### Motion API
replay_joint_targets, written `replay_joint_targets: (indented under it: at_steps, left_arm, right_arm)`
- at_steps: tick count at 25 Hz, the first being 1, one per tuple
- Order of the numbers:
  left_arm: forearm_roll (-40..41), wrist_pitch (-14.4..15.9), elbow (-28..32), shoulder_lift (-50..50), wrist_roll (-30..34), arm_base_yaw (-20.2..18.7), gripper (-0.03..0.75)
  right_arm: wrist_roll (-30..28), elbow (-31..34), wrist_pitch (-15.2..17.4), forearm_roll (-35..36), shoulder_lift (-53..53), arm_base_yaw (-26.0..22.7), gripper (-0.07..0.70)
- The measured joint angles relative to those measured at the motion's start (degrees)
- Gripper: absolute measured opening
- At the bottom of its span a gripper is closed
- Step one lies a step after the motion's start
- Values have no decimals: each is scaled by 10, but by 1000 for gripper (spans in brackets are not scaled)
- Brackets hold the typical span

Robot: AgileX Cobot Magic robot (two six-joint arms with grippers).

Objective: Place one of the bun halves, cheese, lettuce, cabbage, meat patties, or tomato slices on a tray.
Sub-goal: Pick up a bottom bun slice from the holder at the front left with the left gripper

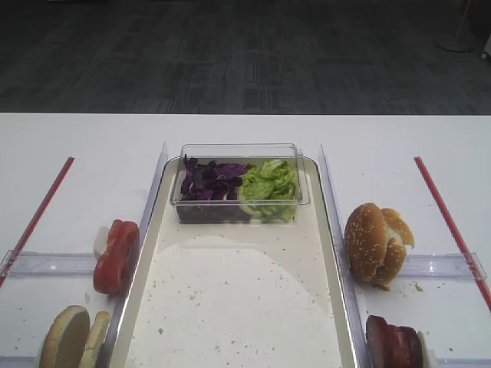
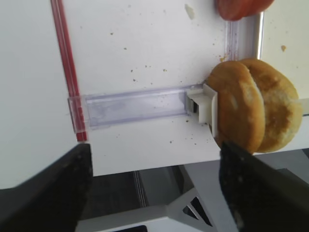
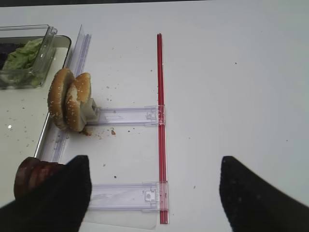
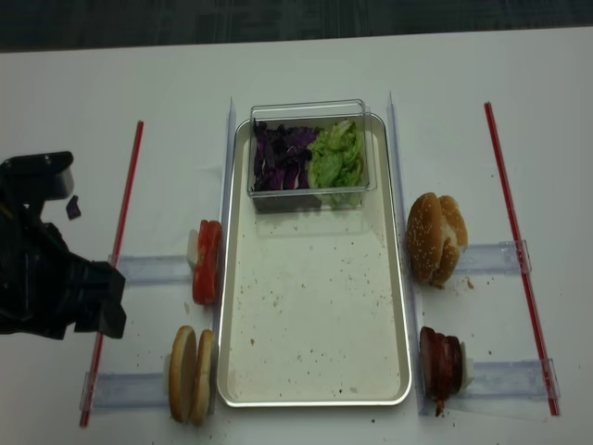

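left tool (image 2: 152,188) gapes empty; bun halves (image 2: 253,111) just beyond its right finger.

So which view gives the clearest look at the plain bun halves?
The left wrist view: the bun halves fill the right side, standing on edge against a white stop. The realsense high view shows them small beside the tray. The other high view crops them at the bottom edge. The right wrist view misses them.
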Motion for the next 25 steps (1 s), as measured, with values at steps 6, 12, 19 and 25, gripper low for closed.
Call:
replay_joint_targets:
  at_steps: [6,12,19,25]
  left_arm:
    - [0,0,-1,0,-31,-61,502]
    - [0,0,-1,0,-116,-175,495]
    - [1,-1,-1,0,-241,-302,493]
    - [1,-1,-1,0,-319,-389,493]
  right_arm:
    - [0,0,0,0,0,0,571]
    - [0,0,0,0,0,0,571]
    - [0,0,0,0,0,0,571]
    - [0,0,0,0,0,0,571]
